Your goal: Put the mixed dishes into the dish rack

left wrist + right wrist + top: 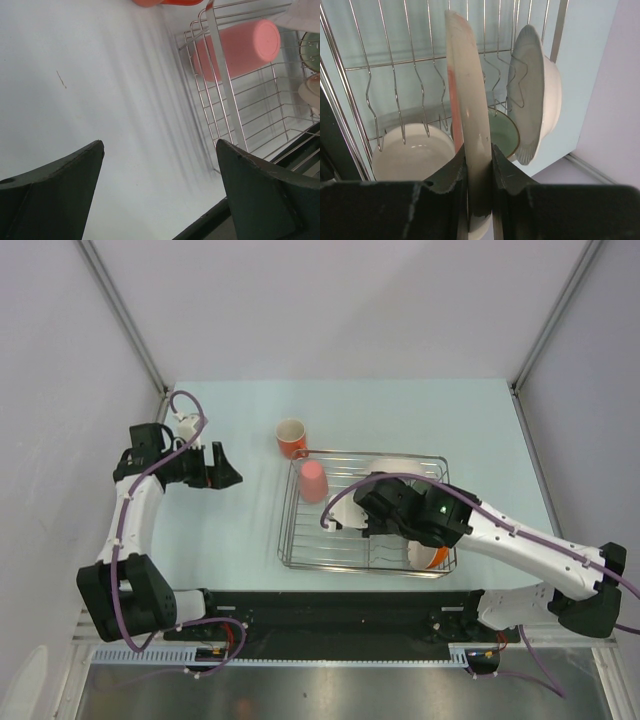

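The dish rack (300, 540) stands mid-table. My right gripper (362, 516) is over it, shut on the rim of the cream-pink plate (345, 512), held on edge among the dividers (470, 100). My fingers (507, 172) pinch its upper rim. The white bowl (535, 95) stands upright in the dividers behind it. The pale green bowl (504, 134) and a white-lined bowl (412, 152) lie below. The orange bowl (434, 558) shows at the rack's near right. The pink cup (313, 481) lies in the rack's left end. The orange mug (291, 438) stands outside it. My left gripper (226, 472) is open and empty.
In the left wrist view the rack's wire corner (220, 75) and the pink cup (235, 47) are ahead to the right, with bare table under my left gripper (160, 150). Enclosure walls stand close on the left, right and back.
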`<state>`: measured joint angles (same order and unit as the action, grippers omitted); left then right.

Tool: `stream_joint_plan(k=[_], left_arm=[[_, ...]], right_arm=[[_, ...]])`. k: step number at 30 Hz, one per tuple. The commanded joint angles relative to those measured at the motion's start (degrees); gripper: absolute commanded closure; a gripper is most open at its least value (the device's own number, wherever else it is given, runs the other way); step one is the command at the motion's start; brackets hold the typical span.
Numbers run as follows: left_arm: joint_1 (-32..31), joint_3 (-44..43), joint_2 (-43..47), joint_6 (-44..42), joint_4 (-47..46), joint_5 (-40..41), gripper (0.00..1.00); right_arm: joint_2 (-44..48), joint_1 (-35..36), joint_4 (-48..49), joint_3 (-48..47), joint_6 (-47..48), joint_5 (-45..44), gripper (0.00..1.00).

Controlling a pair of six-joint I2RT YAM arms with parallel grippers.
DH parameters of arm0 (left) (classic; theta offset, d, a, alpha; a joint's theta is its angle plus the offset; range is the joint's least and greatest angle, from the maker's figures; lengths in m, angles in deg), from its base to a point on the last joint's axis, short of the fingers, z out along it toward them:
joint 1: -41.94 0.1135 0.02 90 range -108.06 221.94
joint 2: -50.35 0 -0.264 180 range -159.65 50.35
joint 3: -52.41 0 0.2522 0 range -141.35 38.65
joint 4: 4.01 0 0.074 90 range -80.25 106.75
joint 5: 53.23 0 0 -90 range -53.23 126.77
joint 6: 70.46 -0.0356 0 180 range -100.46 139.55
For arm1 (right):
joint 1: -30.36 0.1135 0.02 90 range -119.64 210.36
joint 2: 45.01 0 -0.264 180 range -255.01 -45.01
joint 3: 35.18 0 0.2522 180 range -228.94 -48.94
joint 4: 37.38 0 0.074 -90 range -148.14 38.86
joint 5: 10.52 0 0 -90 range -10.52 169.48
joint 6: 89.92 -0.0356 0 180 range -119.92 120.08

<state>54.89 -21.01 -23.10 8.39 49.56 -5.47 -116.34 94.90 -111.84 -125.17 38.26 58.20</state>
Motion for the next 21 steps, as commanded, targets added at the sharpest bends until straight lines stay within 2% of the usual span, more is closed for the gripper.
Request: stream_joint_plan(k=[1, 21], left_arm=[[0.76, 0.60, -0.11, -1.41, -1.49, -1.53, 0.00], [2.60, 0.77, -0.73, -3.34, -0.61, -2.41, 0.00]], right_arm=[[0.93, -0.02, 4.63, -1.21, 1.90, -4.21, 1.00], [-4.43, -0.81, 7.01, 0.73, -0.82, -1.49, 1.00]])
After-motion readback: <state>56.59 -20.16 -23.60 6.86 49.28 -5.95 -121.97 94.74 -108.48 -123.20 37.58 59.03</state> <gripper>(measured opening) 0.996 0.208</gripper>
